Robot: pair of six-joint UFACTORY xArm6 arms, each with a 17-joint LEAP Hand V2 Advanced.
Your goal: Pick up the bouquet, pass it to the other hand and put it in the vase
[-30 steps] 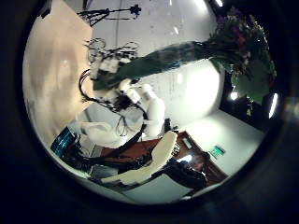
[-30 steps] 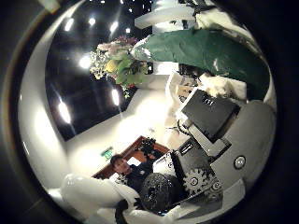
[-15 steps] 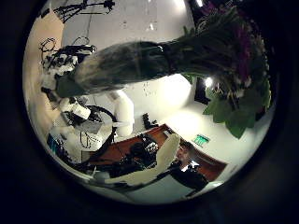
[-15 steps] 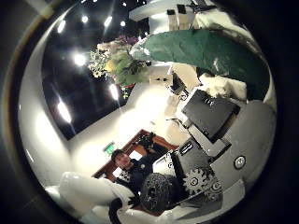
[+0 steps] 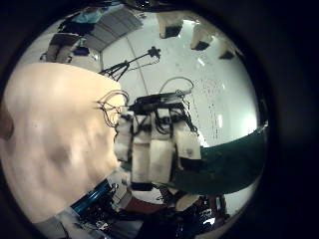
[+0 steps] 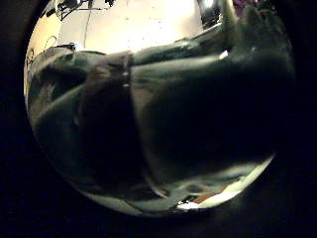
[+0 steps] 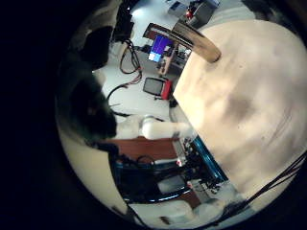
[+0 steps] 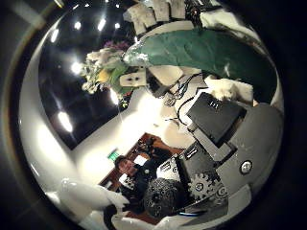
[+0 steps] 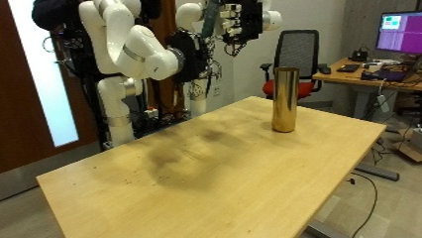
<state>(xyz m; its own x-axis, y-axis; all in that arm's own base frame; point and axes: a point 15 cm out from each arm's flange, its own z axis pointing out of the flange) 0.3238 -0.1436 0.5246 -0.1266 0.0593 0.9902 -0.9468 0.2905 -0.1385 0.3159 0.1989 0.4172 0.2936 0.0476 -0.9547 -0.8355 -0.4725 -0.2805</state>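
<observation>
In the outside view both hands (image 9: pixel 244 20) meet high above the table's far side. The right thumb side view shows my right hand (image 8: pixel 216 125) shut on the bouquet's green wrap (image 8: pixel 197 53), with the flowers (image 8: pixel 106 67) sticking out beyond it. Fingers (image 8: pixel 158 11) of my left hand reach over the wrap on both sides, still straight. The wrap (image 6: pixel 168 109) fills the left thumb side view, close to that palm. From the left little finger side I see the right hand (image 5: pixel 155 149) round the wrap (image 5: pixel 224 169). A tall gold vase (image 9: pixel 283 99) stands upright on the wooden table (image 9: pixel 198 169).
Behind the table are an office chair (image 9: pixel 298 55) and a desk with a monitor (image 9: pixel 396 35). The vase (image 7: pixel 195 41) stands near the table's (image 7: pixel 259 105) far edge, well below both hands.
My left palm has closed in on the bouquet: the wrap went from a distant stem to filling its view. Left fingers now show around the wrap in the right thumb side view.
</observation>
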